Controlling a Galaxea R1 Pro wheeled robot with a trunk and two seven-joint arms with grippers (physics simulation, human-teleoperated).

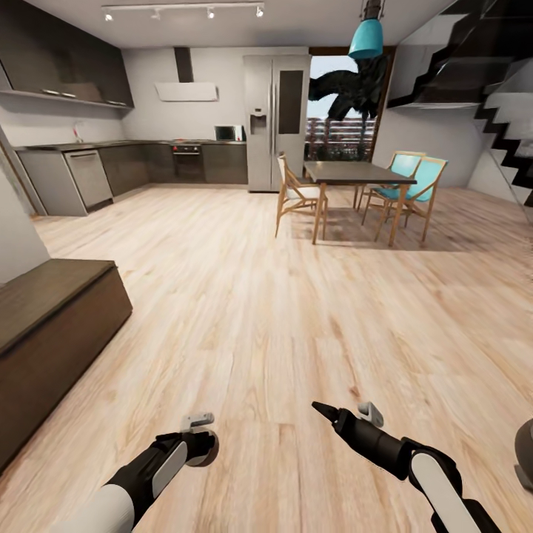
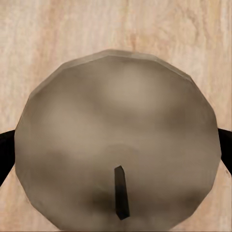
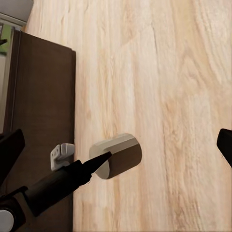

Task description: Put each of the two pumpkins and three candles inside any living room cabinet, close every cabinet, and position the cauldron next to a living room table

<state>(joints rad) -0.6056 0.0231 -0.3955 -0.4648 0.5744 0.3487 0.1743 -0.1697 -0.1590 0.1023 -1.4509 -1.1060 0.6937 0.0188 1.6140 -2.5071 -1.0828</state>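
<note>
Clearly the left gripper (image 1: 198, 444) was clamped on a stubby grey-brown candle (image 2: 116, 140), wick back toward its palm; the right gripper (image 1: 346, 412) gaped, empty.

Wooden dining table (image 1: 348, 173) with teal-seated chairs (image 1: 414, 181), steel fridge (image 1: 276, 122) behind, dark staircase (image 1: 503, 111) alongside.

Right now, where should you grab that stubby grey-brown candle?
Grip the stubby grey-brown candle across its round side wall, coming in over the wick end, I'd say. It is short and wide, so fingers fit on opposite sides; the left gripper holds it that way.
</note>
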